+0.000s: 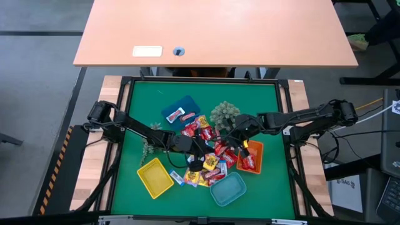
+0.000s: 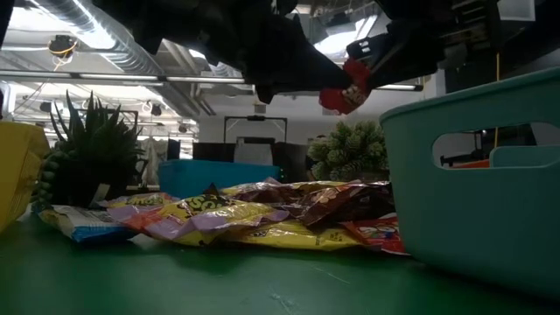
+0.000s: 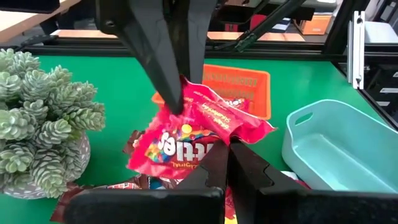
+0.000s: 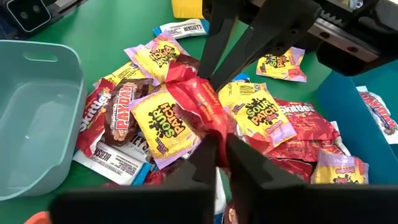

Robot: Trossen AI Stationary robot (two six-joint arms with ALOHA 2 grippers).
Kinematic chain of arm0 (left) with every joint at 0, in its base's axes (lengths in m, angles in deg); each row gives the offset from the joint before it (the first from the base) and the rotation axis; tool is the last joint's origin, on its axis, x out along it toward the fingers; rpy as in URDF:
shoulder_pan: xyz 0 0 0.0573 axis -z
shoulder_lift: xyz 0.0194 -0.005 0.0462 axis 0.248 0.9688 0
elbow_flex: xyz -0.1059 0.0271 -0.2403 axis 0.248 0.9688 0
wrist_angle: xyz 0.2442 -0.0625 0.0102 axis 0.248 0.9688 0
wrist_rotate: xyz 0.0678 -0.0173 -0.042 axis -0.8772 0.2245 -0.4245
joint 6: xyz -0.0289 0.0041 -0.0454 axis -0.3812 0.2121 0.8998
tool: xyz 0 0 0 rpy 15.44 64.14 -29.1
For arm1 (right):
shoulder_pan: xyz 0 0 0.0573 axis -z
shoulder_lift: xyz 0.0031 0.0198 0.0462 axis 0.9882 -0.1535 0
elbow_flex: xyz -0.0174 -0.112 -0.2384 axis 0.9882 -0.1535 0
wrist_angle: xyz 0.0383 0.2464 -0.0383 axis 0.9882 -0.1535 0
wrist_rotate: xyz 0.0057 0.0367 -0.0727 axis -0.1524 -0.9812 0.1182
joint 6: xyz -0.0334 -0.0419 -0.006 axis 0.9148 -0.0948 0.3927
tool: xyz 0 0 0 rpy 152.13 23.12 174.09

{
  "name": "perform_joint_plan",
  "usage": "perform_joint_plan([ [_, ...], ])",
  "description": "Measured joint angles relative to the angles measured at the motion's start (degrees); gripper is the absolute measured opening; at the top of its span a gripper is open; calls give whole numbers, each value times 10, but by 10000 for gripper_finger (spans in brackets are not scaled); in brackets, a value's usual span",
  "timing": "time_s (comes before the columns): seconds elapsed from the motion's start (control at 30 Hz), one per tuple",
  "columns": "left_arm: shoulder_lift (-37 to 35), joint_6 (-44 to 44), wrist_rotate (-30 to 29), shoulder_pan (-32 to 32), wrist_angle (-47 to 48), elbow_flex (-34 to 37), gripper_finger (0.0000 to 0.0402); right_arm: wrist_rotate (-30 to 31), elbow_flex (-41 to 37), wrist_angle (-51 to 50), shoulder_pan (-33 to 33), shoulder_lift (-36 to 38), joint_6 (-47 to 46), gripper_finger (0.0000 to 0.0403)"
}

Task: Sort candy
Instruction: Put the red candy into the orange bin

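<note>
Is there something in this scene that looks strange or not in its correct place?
Yes. One red Skittles packet hangs above the candy pile, pinched at opposite ends by both the left gripper and the right gripper, both shut on it, so it is stretched and crumpled. The teal tray and yellow tray hold nothing.

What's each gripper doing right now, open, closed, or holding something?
Left gripper: shut on the red candy packet.
Right gripper: shut on the same red candy packet, above the candy pile.
</note>
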Motion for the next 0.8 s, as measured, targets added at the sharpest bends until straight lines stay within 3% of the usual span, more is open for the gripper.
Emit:
perform_joint_plan([
  [0.3,0,1,0,0,0,0,4,0,0,0,0,0,-5,8],
  [0.53,0,2,-9,0,-1,0,67,-33,0,-14,0,26,-18,7],
  [0.8,0,2,-11,0,3,0,117,-42,64,-245,0,48,-69,3],
])
